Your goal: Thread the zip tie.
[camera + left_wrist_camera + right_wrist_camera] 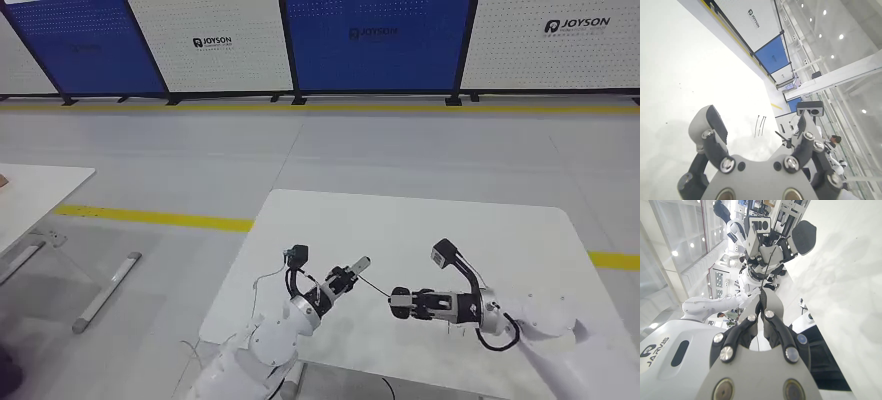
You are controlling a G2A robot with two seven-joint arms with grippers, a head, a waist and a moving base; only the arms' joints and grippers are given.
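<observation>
The right tool [398,300] has its two fingers pressed together on one end of a thin black plastic zip tie [377,290]. The right wrist view shows the fingers of this tool [761,292] closed tight, and the zip tie [768,265] comes out from their tips as a straight thin strip.

The strip goes through the air above the flat white table [450,230] toward the left tool [352,270], which faces the right tool from just beside it. The left tool [757,113] is wide open and has hold of nothing. The free end of the zip tie [780,136] comes in between the two spread fingers, nearer to one finger [804,123] than to the other. I cannot tell whether it touches that finger. Seen from the right wrist, the tip of the strip lies in front of the grey palm plate of the left tool [776,243], between its dark ribbed pad [803,237] and its other finger.

Three spare black zip ties [759,126] lie side by side on the table, beyond the open left tool and apart from both tools.

Behind the table, blue and white wall panels [380,45] stand in a row, and a yellow line [150,216] runs along the grey floor.
</observation>
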